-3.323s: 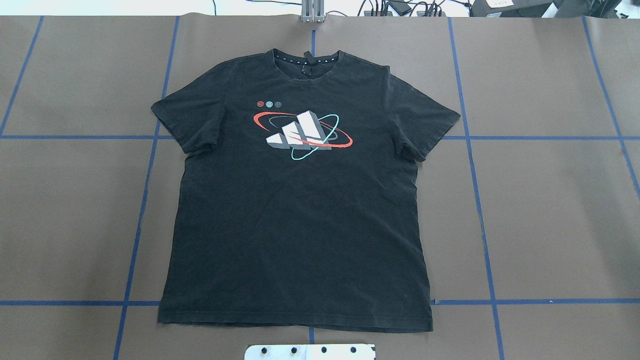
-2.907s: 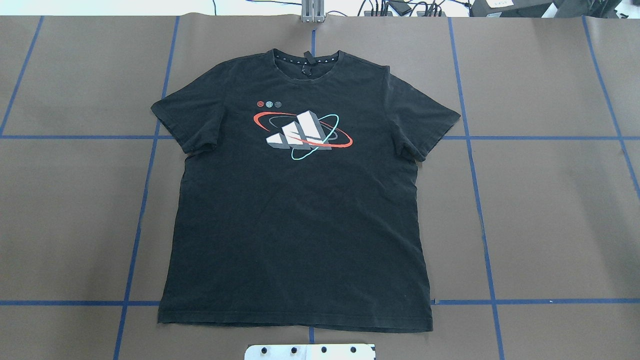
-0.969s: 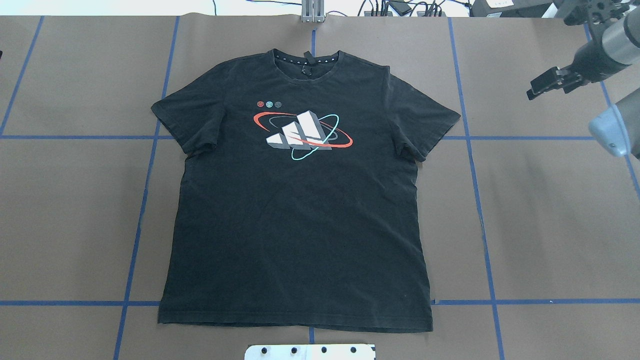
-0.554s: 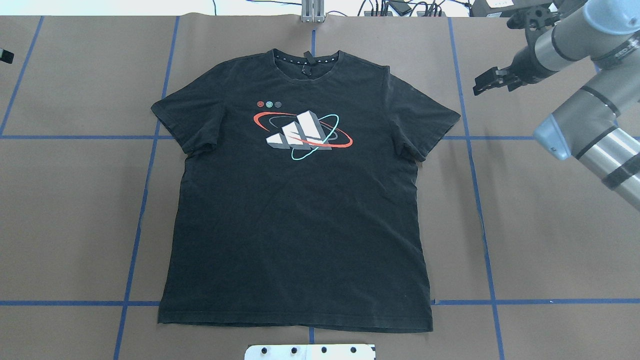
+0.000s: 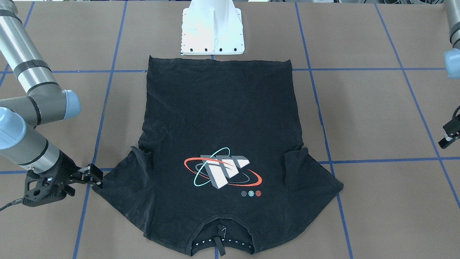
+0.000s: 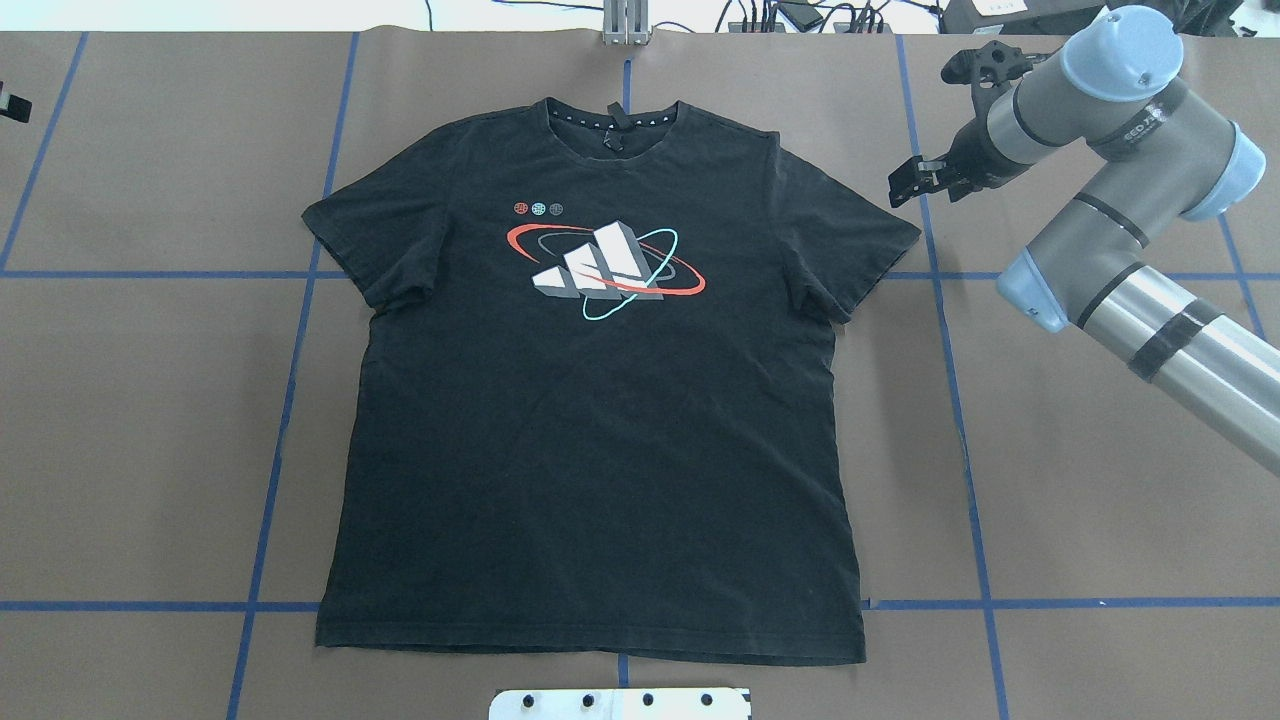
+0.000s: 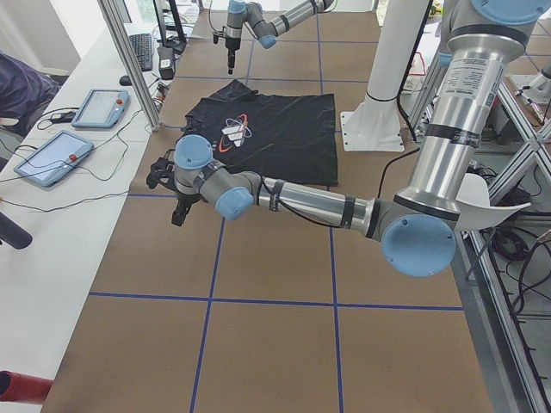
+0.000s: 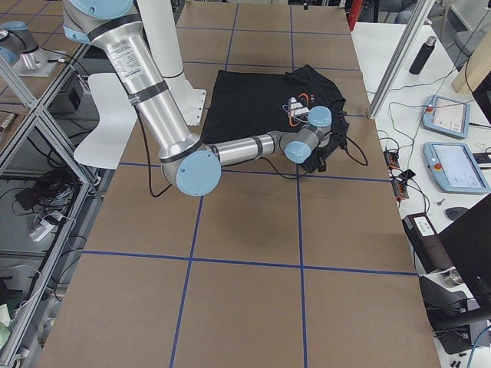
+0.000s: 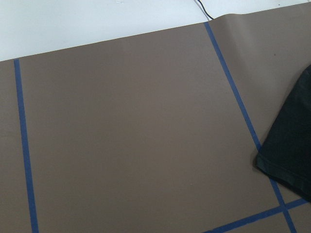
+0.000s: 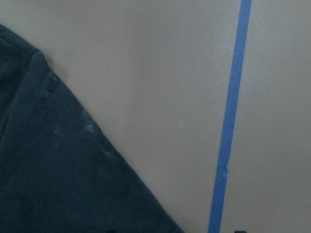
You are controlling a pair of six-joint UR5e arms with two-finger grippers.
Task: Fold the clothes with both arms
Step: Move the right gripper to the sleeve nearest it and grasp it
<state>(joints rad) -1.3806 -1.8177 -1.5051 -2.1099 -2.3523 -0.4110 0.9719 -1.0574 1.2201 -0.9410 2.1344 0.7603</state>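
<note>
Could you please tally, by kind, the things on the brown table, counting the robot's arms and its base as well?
Black T-shirt: 1
Robot arms: 2 (left arm, right arm)
White pedestal base: 1
Total: 4

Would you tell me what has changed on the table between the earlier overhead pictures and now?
The right arm has swung in from the robot's right side, carrying the right gripper toward the middle until it hovers just off the sleeve of the T-shirt on that side. The left gripper has just appeared at the opposite edge. Nothing has been grasped. The T-shirt stays flat, logo up, unmoved.
</note>
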